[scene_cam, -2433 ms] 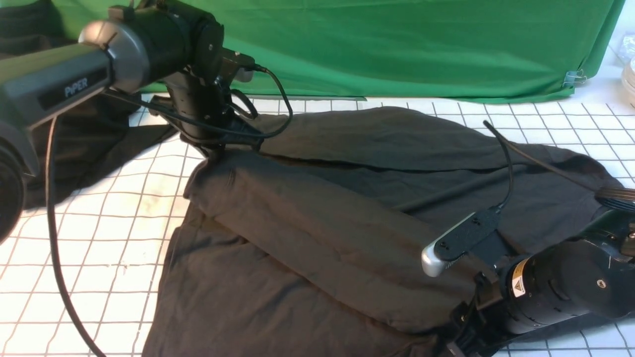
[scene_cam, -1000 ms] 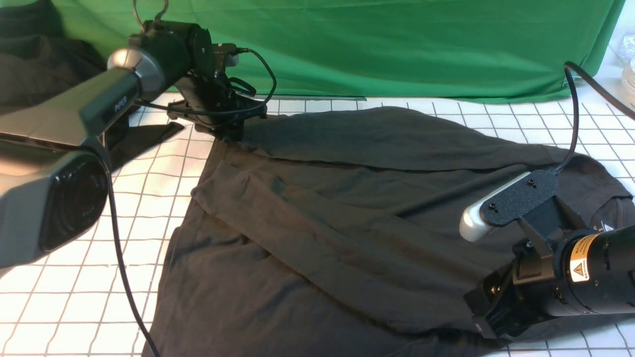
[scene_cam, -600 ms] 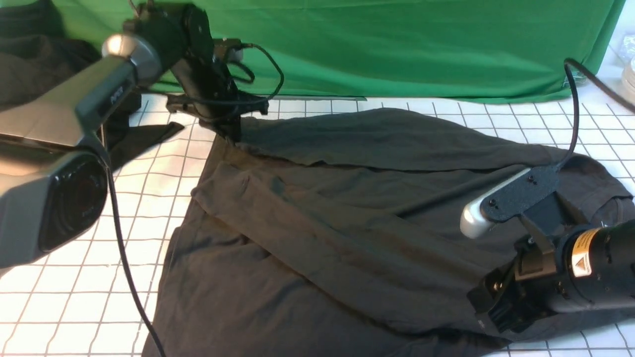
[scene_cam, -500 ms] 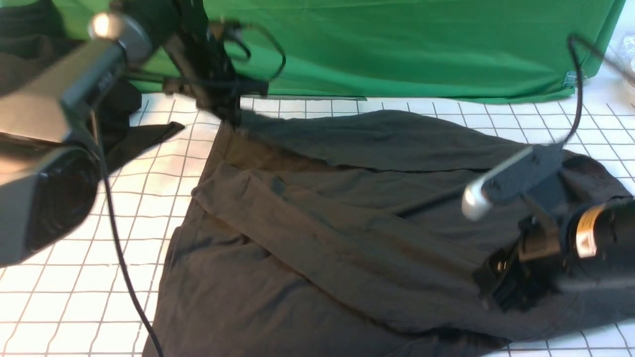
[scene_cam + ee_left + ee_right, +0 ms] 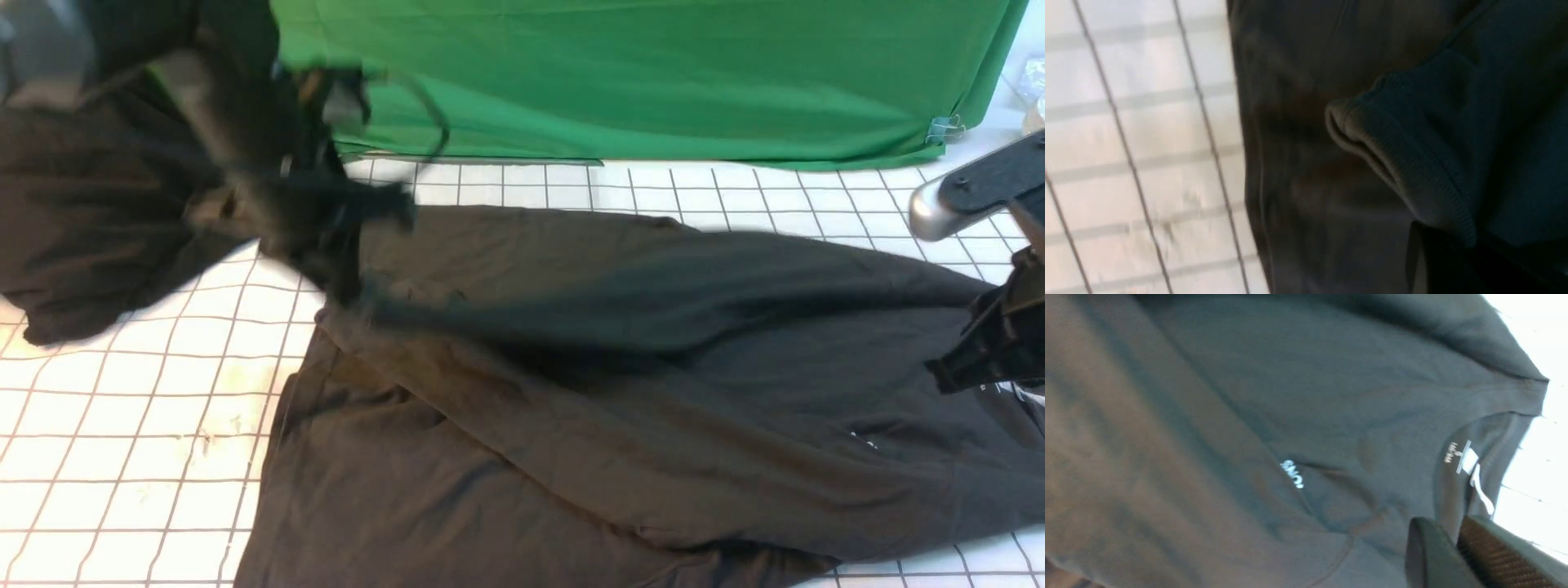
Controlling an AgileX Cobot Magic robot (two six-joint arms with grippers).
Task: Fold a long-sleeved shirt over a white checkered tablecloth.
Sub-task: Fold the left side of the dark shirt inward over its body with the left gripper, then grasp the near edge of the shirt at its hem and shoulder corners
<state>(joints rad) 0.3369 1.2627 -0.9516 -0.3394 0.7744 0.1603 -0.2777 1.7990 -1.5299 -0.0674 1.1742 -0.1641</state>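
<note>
Cuff of long-sleeved shirt in left tool — above tablecloth.

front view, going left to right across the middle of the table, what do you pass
plain black garment → blurred left gripper → charcoal long-sleeved shirt → right gripper

Motion blur smears the left arm; shirt dim, tablecloth glaring white.

Setting: we record a staged robot lab bench. We note a green backdrop held by a clip, a checked tablecloth as work surface, and a wrist camera.
</note>
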